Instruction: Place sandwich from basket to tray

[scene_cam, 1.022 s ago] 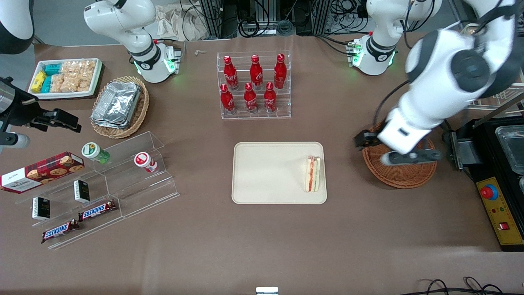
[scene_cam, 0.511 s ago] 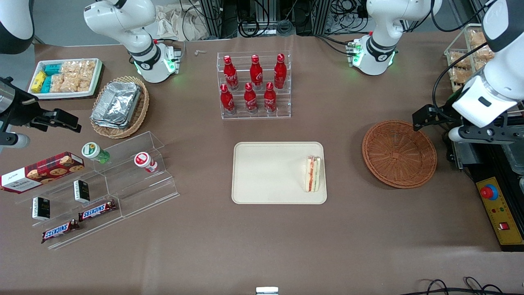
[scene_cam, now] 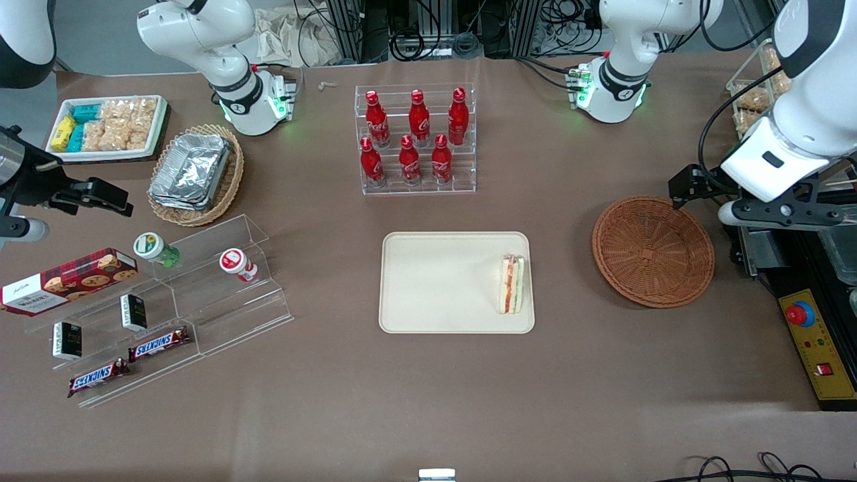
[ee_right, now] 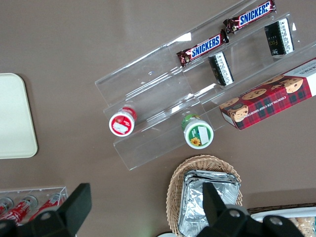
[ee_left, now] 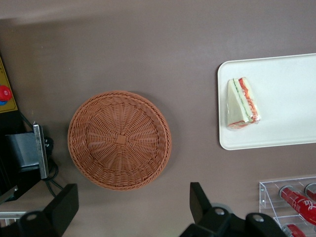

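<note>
The brown counter (scene_cam: 428, 388) is spread with goods. The cream tray (scene_cam: 442, 281) is seen near the wicker basket (scene_cam: 653, 251), apart from it. A rack of red bottles (scene_cam: 415, 140) stands farther from the camera. The sandwich (scene_cam: 512, 284) is laid on the tray. The pincer (ee_left: 133, 207) is held above the basket's edge, fingers spread and holding nothing.

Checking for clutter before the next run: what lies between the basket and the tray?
Only bare brown table, as the front and left wrist views show. The basket holds nothing; the sandwich lies on the tray. The open gripper hovers beside the basket.
</note>
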Tool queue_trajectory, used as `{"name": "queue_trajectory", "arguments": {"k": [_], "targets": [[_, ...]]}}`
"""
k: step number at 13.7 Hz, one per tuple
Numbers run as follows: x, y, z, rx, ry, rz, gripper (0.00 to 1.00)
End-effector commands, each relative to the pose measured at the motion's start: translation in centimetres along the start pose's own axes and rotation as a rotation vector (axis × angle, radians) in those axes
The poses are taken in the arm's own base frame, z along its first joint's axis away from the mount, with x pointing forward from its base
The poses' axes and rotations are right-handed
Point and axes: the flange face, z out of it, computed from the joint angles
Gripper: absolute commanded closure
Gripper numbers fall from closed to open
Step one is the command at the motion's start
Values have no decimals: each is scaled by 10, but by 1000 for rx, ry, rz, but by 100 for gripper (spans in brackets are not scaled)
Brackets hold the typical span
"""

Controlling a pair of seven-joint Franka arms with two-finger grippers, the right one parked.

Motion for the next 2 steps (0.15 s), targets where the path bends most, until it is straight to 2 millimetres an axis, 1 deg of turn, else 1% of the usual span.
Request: {"name": "queue_trajectory", "arguments": {"k": [1, 2], "targets": [[-1, 2, -10, 12, -17, -7, 0], [-3, 2, -10, 14, -25, -6, 0]]}}
